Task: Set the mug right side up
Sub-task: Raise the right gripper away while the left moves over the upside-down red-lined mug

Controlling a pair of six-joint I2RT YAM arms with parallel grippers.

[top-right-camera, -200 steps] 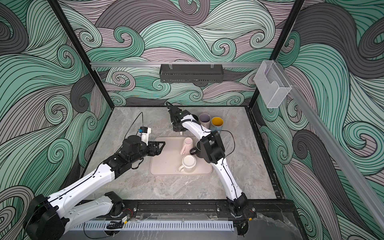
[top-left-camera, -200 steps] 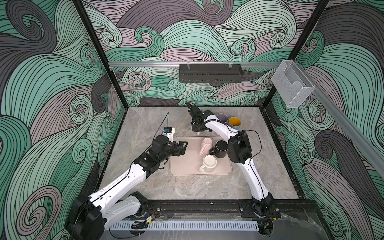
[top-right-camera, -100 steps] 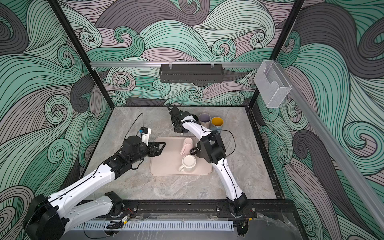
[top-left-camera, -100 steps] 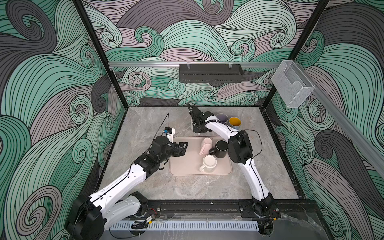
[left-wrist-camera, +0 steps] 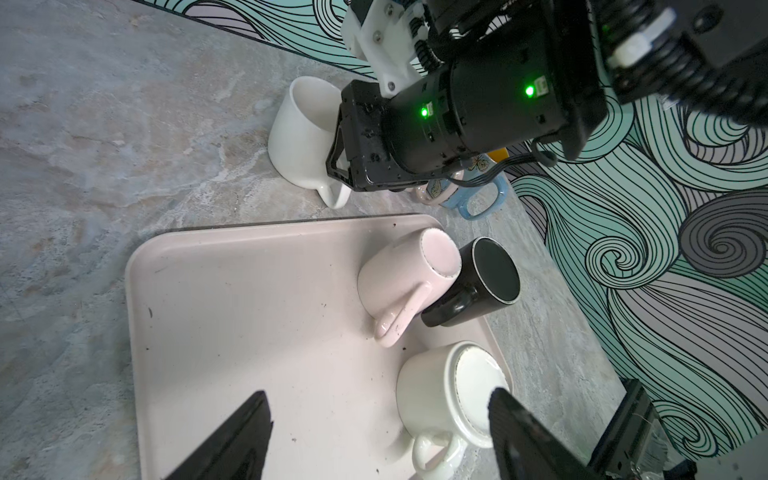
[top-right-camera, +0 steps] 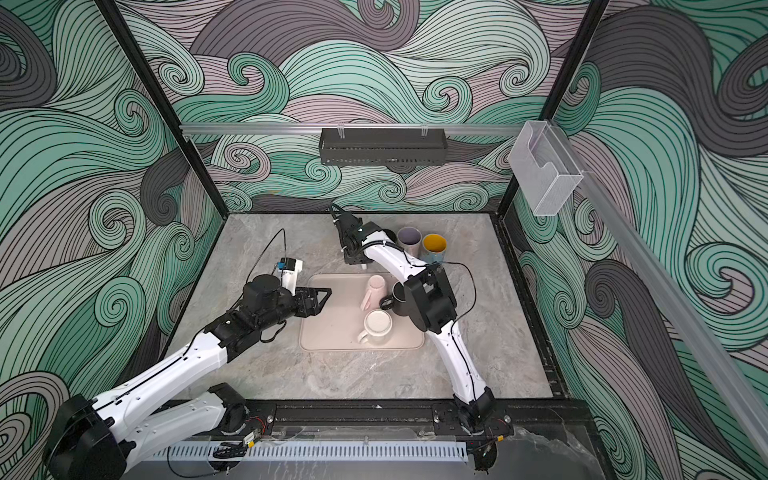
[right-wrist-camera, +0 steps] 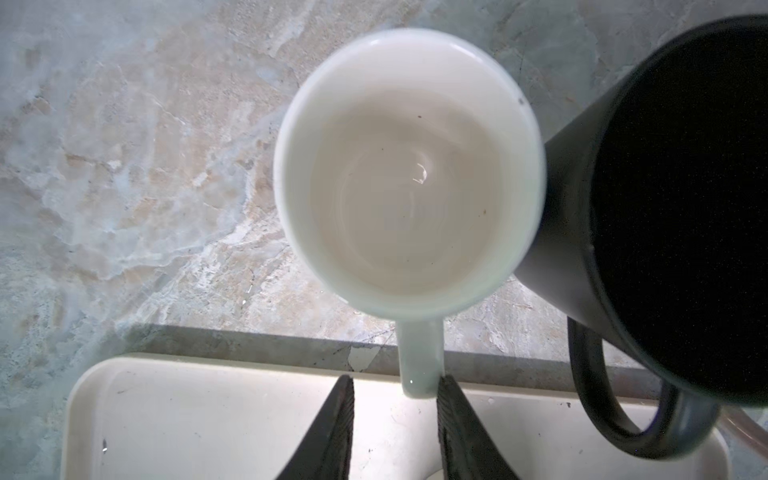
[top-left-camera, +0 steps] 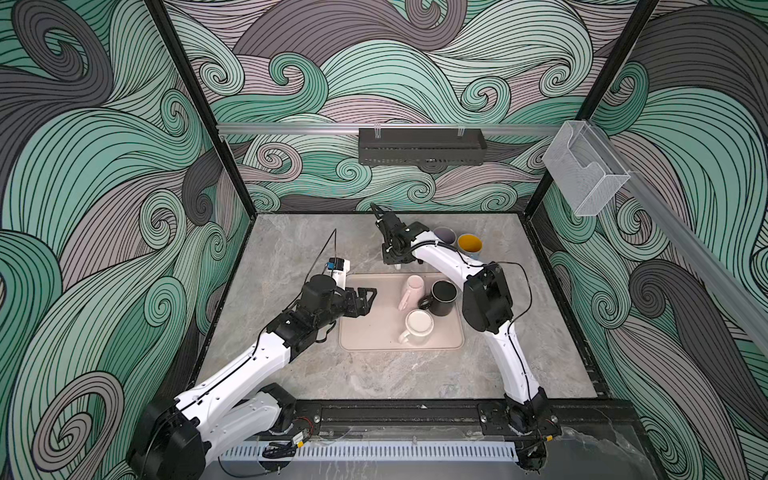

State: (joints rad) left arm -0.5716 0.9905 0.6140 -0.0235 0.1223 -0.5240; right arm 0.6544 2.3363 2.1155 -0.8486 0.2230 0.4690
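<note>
- Marble tabletop (top-left-camera: 291, 374) sits inside swirl-patterned walls, and I see a beige tray (top-left-camera: 365, 332) lying at the middle of the surface.
- On the tray I count three mugs, all bottom up. A pink mug (top-left-camera: 411, 291) near the tray's far edge leans against a black mug (top-left-camera: 442, 297) by the far right corner. A cream mug (top-left-camera: 417, 326) stands toward the near edge.
- The white mug (right-wrist-camera: 407, 174) stands right side up on the surface, just beyond the tray's far edge, with its handle pointing toward the tray. I look straight into its mouth and see only bare glaze.
- A dark mug (right-wrist-camera: 685, 208) stands mouth up just beside it; I cannot tell whether the two touch.
- Toward the surface's far right corner, a grey mug (top-left-camera: 444, 235) and a yellow-lined mug (top-left-camera: 469, 243) stand mouth up, side by side.
- My right gripper (right-wrist-camera: 395, 380) hangs over the white mug's handle with its fingers a little apart and the handle's tip between them. One finger sits against the handle and the other shows a gap, so nothing is clamped.
- My left gripper (left-wrist-camera: 376, 392) hovers over the tray's left edge, fingers spread wide and holding nothing. The cream mug is lower down and off to one side.
</note>
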